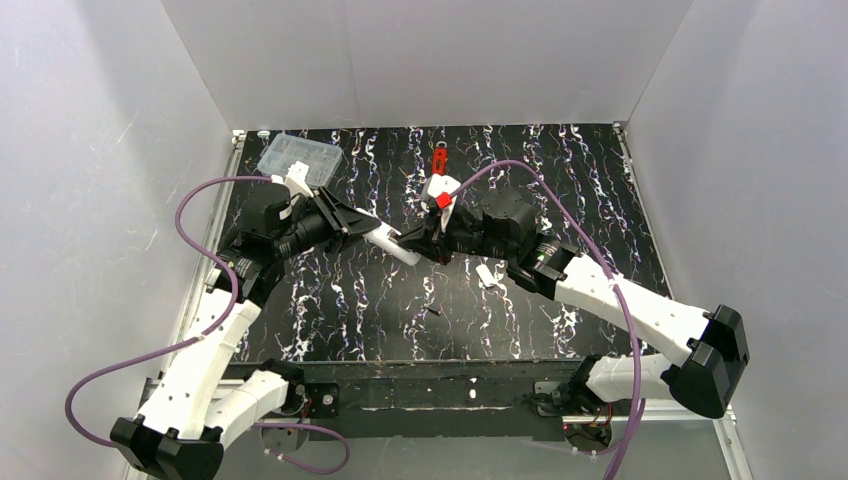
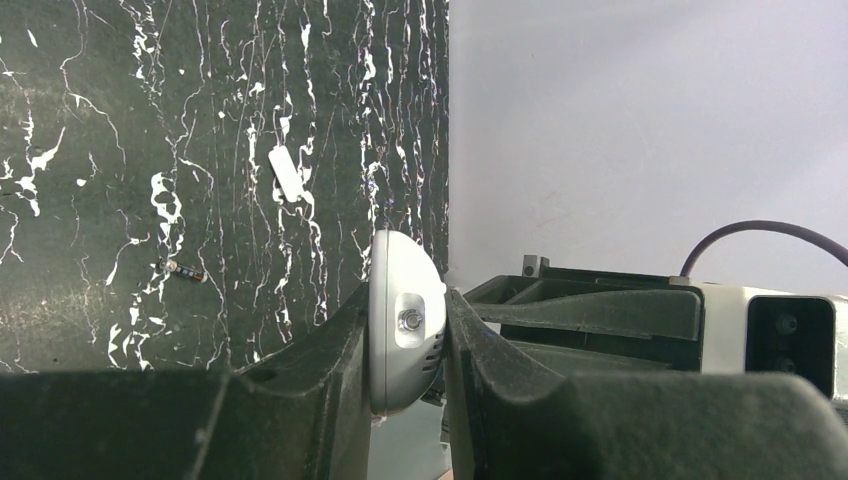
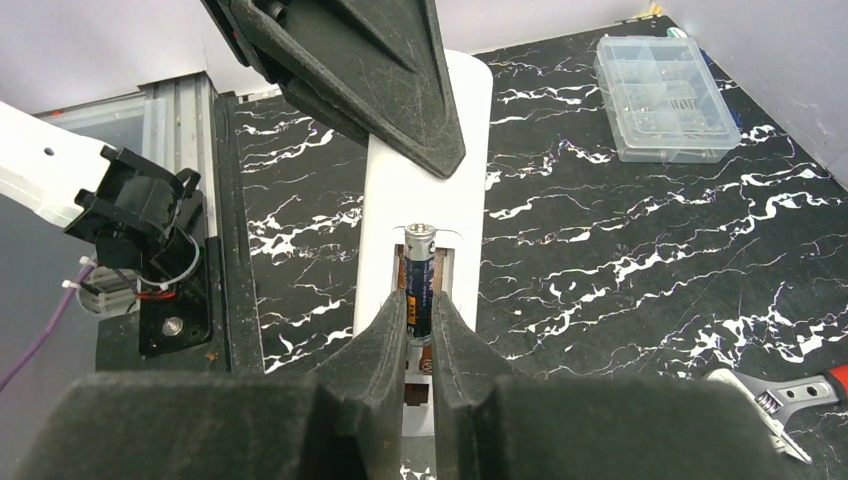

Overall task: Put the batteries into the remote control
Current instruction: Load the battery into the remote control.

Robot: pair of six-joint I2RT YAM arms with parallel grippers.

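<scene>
Right wrist view: slim dark cylindrical battery [image 3: 419, 265], pinched in right end effector [image 3: 420, 310], lengthwise at the back recess of small white plastic remote control [image 3: 425, 185]. Remote's rounded end is clamped by left end effector [image 2: 407, 295], above black marbled worktop [image 2: 100, 150]. Second battery [image 2: 186, 270] lies loose there. Judged light, rigid, smooth, roll-prone; best pinched mid-barrel. Battery print too small to read; no brand legible.

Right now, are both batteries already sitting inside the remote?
No, the left wrist view shows one battery lying loose on the table, well apart from the remote control.
</scene>
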